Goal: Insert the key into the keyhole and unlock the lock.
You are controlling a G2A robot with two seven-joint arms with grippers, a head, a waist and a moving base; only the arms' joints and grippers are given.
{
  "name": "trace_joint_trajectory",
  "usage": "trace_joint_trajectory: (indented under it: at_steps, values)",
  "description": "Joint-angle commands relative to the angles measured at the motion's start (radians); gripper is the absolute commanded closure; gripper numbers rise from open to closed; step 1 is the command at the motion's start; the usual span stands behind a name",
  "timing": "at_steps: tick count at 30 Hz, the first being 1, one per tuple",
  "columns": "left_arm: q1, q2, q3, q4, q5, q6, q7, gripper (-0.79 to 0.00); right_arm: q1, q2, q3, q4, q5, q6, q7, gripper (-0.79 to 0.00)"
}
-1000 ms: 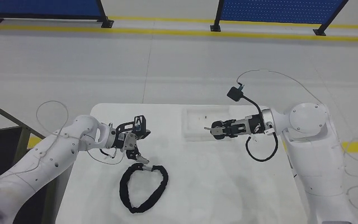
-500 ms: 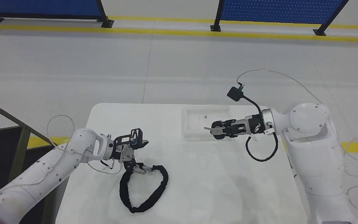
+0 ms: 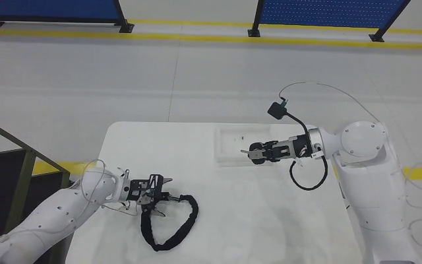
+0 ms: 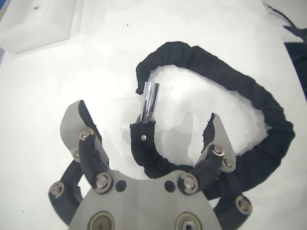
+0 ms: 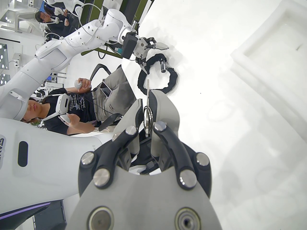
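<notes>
A black fabric-covered chain lock (image 3: 177, 226) lies looped on the white table, its chrome cylinder end (image 4: 150, 101) pointing away from my left wrist. My left gripper (image 3: 166, 191) (image 4: 147, 120) is open and low over the table, with that cylinder between its two fingers (image 4: 81, 118), apart from both. My right gripper (image 3: 250, 152) (image 5: 147, 101) hovers over the foam tray, shut on a small metal key (image 5: 148, 89) whose blade sticks out past the fingertips. In the right wrist view the lock (image 5: 170, 77) and the left gripper (image 5: 153, 46) lie far off.
A shallow white foam tray (image 3: 227, 157) (image 5: 261, 56) sits at the back middle of the table (image 3: 297, 218). A dark frame (image 3: 26, 165) stands beside the table's left edge.
My left arm swung toward the table's near side and dropped to the lock's chrome end, which now lies between its open fingers. The right arm and key stayed still.
</notes>
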Motion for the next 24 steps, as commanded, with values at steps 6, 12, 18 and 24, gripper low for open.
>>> trace_joint_trajectory:
  at_steps: [6, 12, 18, 24]
  values:
    - [0.009, -0.025, -0.003, 0.04, 0.052, 0.008, 0.022, -0.785, 0.0, 0.0, 0.0, 0.0, 0.0, 0.0, 0.0, 0.0]
    - [0.013, -0.042, -0.005, 0.058, 0.094, 0.0, 0.06, -0.748, 0.0, 0.0, 0.0, 0.0, 0.0, 0.0, 0.0, 0.0]
    - [0.007, -0.062, -0.014, 0.074, 0.116, -0.005, 0.059, -0.468, 0.0, 0.0, 0.0, 0.0, 0.0, 0.0, 0.0, 0.0]
    - [0.009, -0.08, -0.024, 0.094, 0.129, -0.003, 0.041, -0.323, 0.0, 0.0, 0.0, 0.0, 0.0, 0.0, 0.0, 0.0]
